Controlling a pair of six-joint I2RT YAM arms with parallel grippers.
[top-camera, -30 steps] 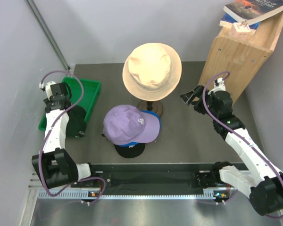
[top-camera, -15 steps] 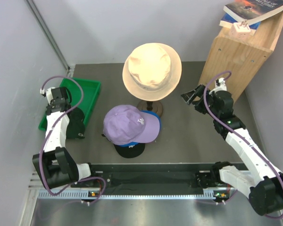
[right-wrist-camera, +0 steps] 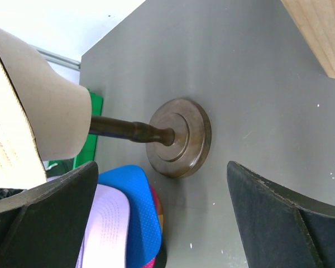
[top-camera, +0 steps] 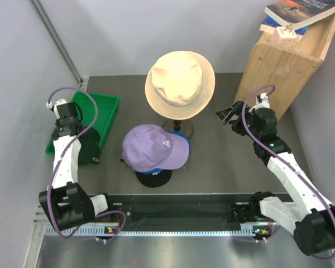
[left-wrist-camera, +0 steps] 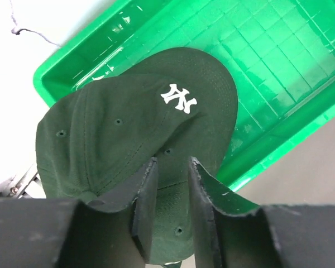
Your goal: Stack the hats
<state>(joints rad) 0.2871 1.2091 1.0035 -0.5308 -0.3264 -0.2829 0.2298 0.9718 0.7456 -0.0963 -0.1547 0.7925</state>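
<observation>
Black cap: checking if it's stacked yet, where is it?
The black cap lies at the top view's left, over the near end of the green tray, apart from the lavender cap, under the left gripper.

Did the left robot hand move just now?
Yes. The left gripper, open over the black cap, shifted slightly right.

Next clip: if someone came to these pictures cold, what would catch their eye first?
Most likely the big cream sun hat perched on its stand at the back centre, above everything else. Just in front of it sits a pile of caps topped by a lavender cap. At the left, the left gripper hovers open over a black cap with a white logo, which lies partly over a bright green tray.
</observation>
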